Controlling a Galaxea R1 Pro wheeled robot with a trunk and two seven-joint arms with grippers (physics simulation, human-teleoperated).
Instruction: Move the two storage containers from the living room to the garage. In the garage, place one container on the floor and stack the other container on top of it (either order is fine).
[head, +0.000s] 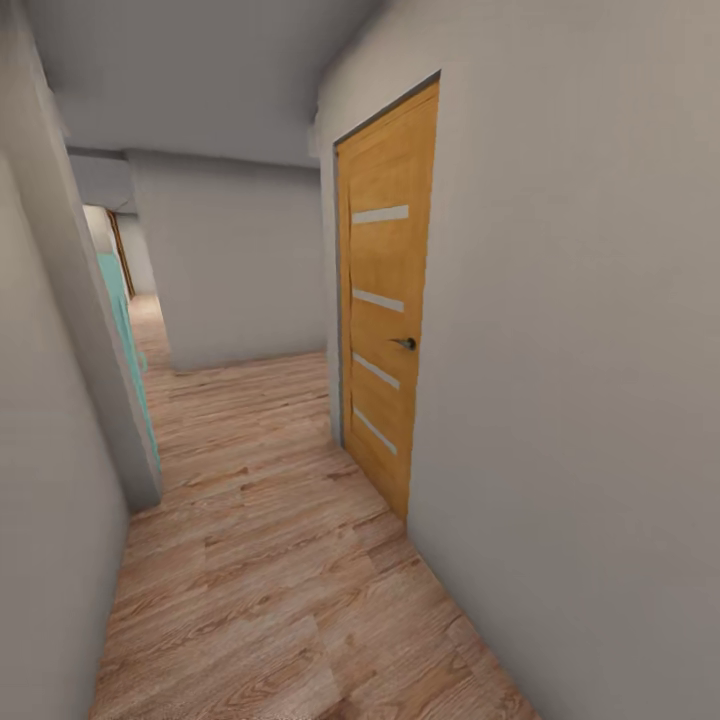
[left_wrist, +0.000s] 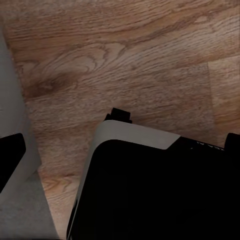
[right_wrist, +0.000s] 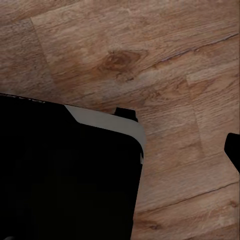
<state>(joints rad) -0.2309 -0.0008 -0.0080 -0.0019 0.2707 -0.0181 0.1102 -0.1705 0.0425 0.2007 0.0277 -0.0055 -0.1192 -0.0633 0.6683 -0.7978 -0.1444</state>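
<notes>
The two storage containers are out of view, and so are the living room and the garage. I am in a narrow hallway with a light wood plank floor (head: 270, 560). In the left wrist view, dark fingertips (left_wrist: 12, 155) sit at opposite edges of the picture, so my left gripper (left_wrist: 122, 147) is open and holds nothing; beneath it lies my black, grey-trimmed base (left_wrist: 150, 190). In the right wrist view, my right gripper (right_wrist: 120, 150) shows one fingertip (right_wrist: 233, 150) far out at the edge, spread open above the base (right_wrist: 65, 170) and bare planks.
An orange wooden door (head: 385, 300) with a dark handle (head: 405, 343) stands shut in the grey wall (head: 580, 380) on the right. A grey wall (head: 50, 480) crowds the left, with a teal edge (head: 125, 330) behind its corner. The passage bends left at the far wall (head: 240, 270).
</notes>
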